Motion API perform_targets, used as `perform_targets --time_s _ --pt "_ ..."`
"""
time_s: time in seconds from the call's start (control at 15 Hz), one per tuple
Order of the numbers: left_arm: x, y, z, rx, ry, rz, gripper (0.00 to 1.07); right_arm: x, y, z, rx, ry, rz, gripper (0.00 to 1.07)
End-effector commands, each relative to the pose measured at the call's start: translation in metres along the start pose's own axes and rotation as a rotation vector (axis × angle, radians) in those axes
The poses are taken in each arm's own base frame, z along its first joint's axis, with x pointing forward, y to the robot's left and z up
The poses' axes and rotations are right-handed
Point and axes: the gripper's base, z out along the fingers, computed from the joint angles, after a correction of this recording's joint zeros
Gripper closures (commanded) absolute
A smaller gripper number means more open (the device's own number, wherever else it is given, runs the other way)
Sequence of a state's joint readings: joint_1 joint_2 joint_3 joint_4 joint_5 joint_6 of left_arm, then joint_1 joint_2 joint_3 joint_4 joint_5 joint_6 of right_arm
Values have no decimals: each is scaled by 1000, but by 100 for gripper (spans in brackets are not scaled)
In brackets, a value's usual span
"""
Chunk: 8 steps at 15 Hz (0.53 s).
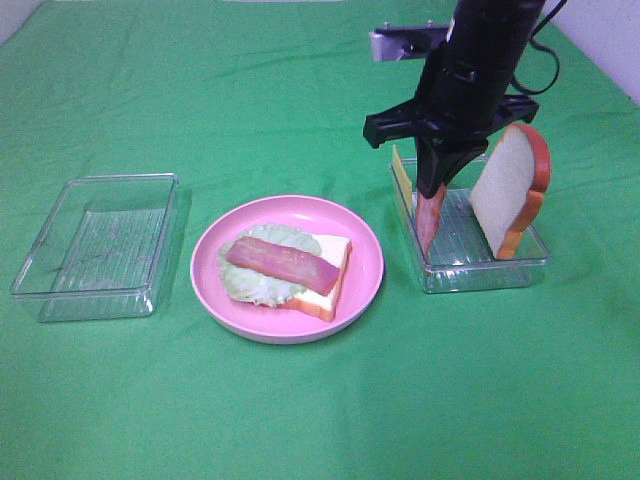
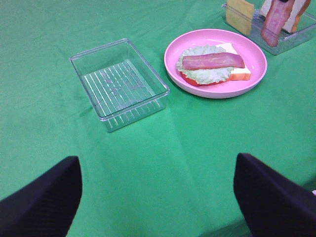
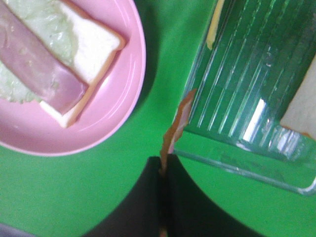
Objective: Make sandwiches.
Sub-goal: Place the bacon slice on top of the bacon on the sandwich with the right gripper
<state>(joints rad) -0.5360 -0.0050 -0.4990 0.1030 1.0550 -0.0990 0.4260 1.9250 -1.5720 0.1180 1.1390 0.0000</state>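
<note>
Pink bacon strip (image 1: 431, 218), edge-on in the wrist view, hangs from right gripper (image 1: 432, 187).

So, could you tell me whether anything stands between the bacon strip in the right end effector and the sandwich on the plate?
Only the tray wall and the upright cheese slice beside the hanging bacon strip. Beyond them there is bare green cloth up to the plate.

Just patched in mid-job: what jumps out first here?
The right end effector is shut on a dangling bacon strip at the plate-side edge of the right clear tray. Mid-table, a pink plate carries a half-built sandwich: bread, lettuce, bacon. A bread slice leans upright in that tray.
</note>
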Motion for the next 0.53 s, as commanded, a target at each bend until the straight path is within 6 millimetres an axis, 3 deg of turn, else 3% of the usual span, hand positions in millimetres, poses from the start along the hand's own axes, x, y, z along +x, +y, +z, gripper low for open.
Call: perform_targets --time_s 0.07,0.2,0.33,0.4,0.53 --pt "1 0 -2 1 -29 3 26 18 5 -34 -22 18 -12 107" --pt "1 0 -2 1 -29 3 26 24 11 -50 -74 -16 -16 107" --pt "1 0 -2 1 -29 3 26 23 27 -56 -243 -62 -81 107" --pt "1 0 -2 1 -29 3 26 18 46 -53 -467 -76 -142 107" --pt "1 0 -2 1 -29 3 26 11 63 -44 -633 -86 -197 107"
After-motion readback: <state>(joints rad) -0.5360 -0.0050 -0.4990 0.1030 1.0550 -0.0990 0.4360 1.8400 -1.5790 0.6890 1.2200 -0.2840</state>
